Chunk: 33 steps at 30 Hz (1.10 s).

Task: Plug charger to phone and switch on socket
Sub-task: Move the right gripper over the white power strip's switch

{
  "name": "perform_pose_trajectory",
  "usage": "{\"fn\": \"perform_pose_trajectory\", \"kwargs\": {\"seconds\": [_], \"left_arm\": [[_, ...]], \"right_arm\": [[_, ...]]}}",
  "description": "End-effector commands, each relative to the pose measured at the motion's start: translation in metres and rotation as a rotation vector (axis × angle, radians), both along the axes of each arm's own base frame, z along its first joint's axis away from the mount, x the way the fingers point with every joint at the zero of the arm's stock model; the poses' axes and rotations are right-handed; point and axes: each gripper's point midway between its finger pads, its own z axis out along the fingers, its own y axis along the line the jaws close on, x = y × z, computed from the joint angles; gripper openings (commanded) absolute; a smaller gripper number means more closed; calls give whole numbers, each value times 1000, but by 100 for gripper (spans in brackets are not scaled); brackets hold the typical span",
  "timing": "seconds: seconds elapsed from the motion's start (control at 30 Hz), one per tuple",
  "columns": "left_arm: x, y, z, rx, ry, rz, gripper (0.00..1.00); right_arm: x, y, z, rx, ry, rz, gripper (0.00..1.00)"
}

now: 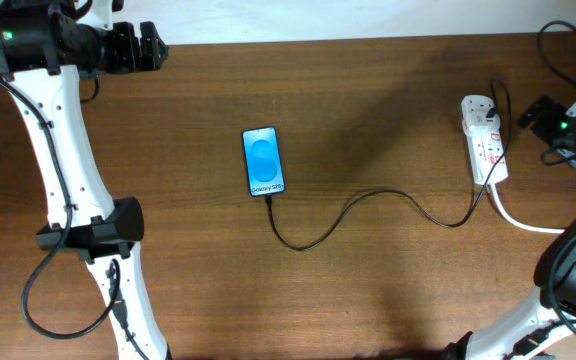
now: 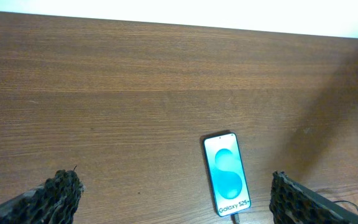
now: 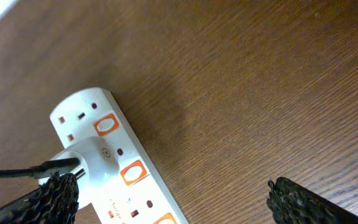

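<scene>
The phone (image 1: pixel 262 161) lies face up mid-table, its blue screen lit with "Galaxy" text; it also shows in the left wrist view (image 2: pixel 227 173). The charger, a thin black cable (image 1: pixel 368 200), runs from the phone's lower end, where its tip (image 2: pixel 234 217) sits at the port, in a curve to the socket (image 1: pixel 485 135), a white power strip at the right. A white adapter (image 3: pixel 89 155) sits plugged in the strip (image 3: pixel 142 186), beside orange-red switches. My left gripper (image 1: pixel 151 47) is open at the far left, high above the table. My right gripper (image 1: pixel 530 113) is open, just right of the strip.
The strip's thick white cord (image 1: pixel 523 222) curves off toward the right edge. Black robot cables (image 1: pixel 58 300) loop at the left, and another (image 1: pixel 568 50) at the back right. The left arm's white links (image 1: pixel 63 160) stand along the left side.
</scene>
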Motion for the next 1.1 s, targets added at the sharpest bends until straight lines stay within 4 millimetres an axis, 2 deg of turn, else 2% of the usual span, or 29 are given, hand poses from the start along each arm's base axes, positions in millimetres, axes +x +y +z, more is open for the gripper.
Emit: {"fn": "perform_pose_trajectory", "kwargs": {"seconds": [0.0,0.13,0.37,0.53,0.67,1.07], "left_arm": [[0,2,0,15,-6,-6,99],[0,2,0,15,-6,-6,100],[0,2,0,15,-6,-6,100],[0,2,0,15,-6,-6,100],[0,2,0,15,-6,-6,100],[0,2,0,15,-6,-6,100]], "right_arm": [[-4,-9,-22,-15,69,-63,100],[-6,-4,-51,17,122,-53,100],[3,10,-80,88,124,-6,100],[15,22,-85,82,112,27,100],[14,26,-88,87,121,33,100],[-5,46,-107,174,179,53,100]]}}
